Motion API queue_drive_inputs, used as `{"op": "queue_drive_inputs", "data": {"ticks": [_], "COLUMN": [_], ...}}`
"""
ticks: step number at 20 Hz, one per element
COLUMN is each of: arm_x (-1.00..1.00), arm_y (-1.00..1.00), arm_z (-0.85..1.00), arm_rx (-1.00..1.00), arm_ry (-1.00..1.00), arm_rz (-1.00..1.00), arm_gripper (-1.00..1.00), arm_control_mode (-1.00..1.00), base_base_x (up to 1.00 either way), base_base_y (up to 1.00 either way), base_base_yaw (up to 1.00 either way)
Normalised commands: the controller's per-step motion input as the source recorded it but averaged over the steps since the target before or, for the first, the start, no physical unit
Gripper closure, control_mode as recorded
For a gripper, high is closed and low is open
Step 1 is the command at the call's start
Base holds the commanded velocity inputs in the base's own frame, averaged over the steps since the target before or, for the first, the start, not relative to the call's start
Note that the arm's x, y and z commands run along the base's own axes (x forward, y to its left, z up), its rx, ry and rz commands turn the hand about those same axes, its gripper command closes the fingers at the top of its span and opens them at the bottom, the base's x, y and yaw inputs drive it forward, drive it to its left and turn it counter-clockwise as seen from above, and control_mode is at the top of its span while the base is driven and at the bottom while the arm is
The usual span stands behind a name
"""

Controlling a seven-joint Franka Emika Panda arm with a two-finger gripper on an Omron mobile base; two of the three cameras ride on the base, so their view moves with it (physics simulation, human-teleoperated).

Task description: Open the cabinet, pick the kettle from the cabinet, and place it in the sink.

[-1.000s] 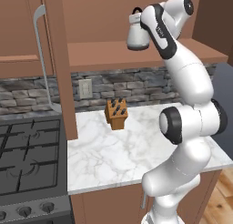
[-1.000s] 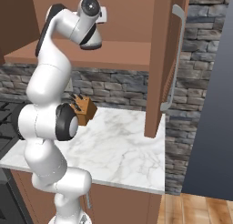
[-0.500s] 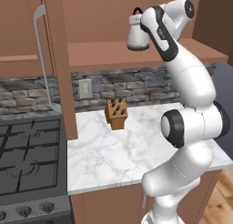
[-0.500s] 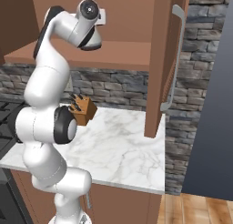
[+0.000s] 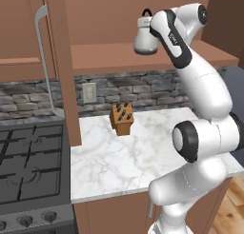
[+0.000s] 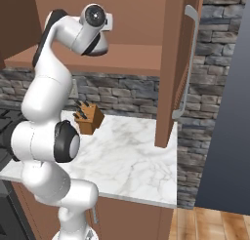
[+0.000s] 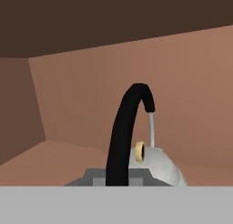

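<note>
Nearest me, my gripper (image 5: 148, 24) is pinched nearly shut on the kettle's (image 5: 144, 39) thin black handle (image 7: 127, 132), which suits a grip from the front on so slim an arch. The kettle rests on the open cabinet's (image 5: 109, 57) shelf, near its front edge, so I judge it ready to draw out. Below lie the marble counter (image 5: 119, 166) and knife block (image 5: 122, 118); the cabinet's back wall is beyond.
</note>
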Motion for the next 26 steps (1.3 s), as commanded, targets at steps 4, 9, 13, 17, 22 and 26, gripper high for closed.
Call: {"op": "queue_drive_inputs", "data": {"ticks": [4, 9, 13, 17, 22, 26], "arm_x": [-0.29, -0.34, -0.42, -0.5, -0.51, -0.52], "arm_y": [-0.08, -0.11, -0.12, -0.12, -0.14, -0.14], "arm_z": [-0.06, -0.03, -0.01, 0.0, 0.0, 0.0], "arm_rx": [0.05, 0.06, 0.05, 0.04, 0.02, 0.0], "arm_ry": [0.0, 0.0, 0.0, 0.0, 0.0, 0.01], "arm_rz": [0.0, 0.0, 0.0, -0.01, -0.03, -0.04], "arm_gripper": [1.0, 1.0, 1.0, 1.0, 1.0, 1.0], "arm_control_mode": [-1.0, -1.0, -1.0, -1.0, -1.0, -1.0], "base_base_x": [0.0, 0.0, 0.0, 0.0, 0.0, 0.0], "base_base_y": [0.0, 0.0, 0.0, 0.0, 0.0, 0.0], "base_base_yaw": [0.0, 0.0, 0.0, 0.0, 0.0, 0.0]}}
